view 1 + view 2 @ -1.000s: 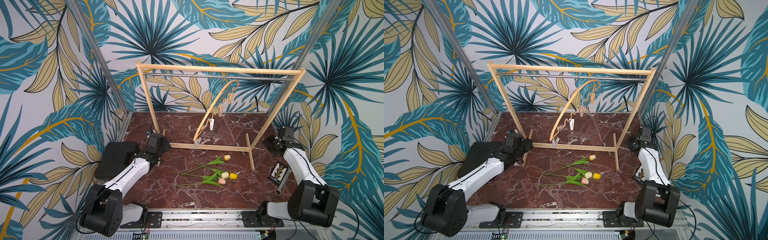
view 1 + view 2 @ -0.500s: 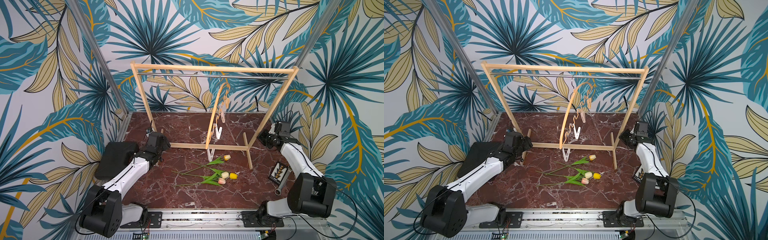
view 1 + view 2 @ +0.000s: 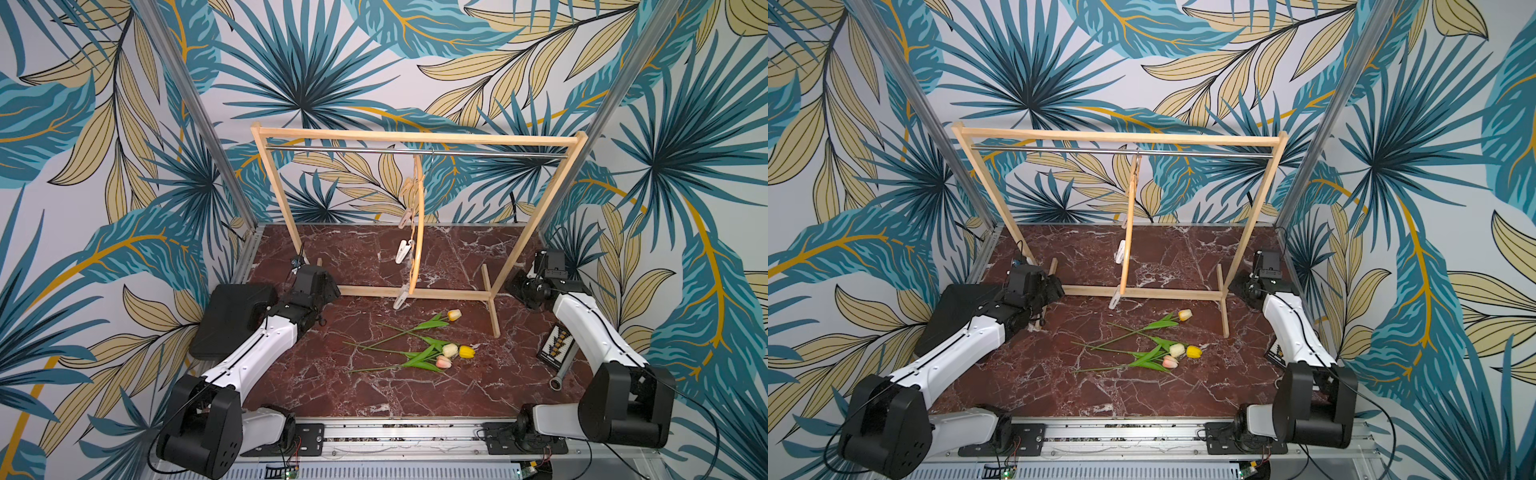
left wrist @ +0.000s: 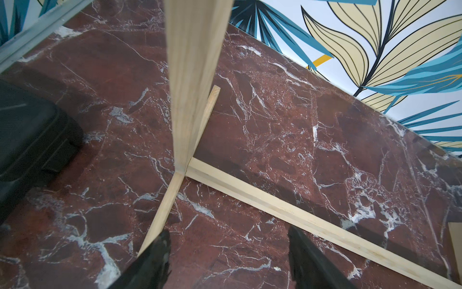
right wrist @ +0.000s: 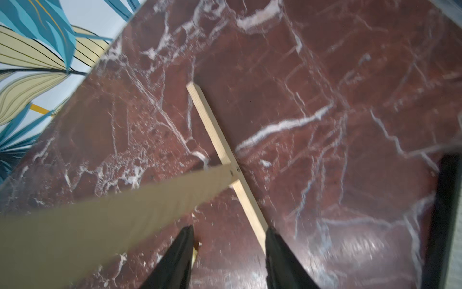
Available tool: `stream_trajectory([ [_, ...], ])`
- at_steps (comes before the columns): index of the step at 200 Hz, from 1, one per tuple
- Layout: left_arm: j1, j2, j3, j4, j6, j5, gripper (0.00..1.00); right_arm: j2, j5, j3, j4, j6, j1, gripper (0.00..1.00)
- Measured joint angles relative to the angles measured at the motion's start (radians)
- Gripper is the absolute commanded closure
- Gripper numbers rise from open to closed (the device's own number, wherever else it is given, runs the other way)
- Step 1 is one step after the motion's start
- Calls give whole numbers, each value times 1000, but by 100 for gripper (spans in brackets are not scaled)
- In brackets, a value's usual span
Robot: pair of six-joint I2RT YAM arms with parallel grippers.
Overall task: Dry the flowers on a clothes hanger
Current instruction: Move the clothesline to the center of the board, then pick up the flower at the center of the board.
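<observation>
We count four green-stemmed tulips [image 3: 449, 350] on red marble table [image 3: 374, 399], one arched wooden hanger [image 3: 421, 232]; left fingers [image 4: 155, 265] wide, right fingers [image 5: 175, 265] half open, empty.

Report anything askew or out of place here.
The clothes hanger dangles steeply tilted from the metal rod, one end pointing down near the rack's base bar. The flowers lie loose on the table, none clipped.
</observation>
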Motion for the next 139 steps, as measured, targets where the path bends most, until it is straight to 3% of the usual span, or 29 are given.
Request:
stream_trajectory([
  [39, -10, -88, -6, -56, -81, 10, 26, -146, 180, -76, -138, 63, 332, 35],
  [82, -10, -150, -37, -145, -177, 11, 30, -154, 201, -146, -152, 140, 699, 48],
  [100, -11, -150, -37, -185, -213, 15, 30, -151, 190, -163, -123, 135, 842, 49],
  [118, -10, -150, -37, -232, -251, 24, 31, -101, 159, -139, -104, 87, 978, 49],
  [139, -11, -153, -37, -293, -306, 32, 32, 69, 130, -19, -118, 4, 1087, 51],
])
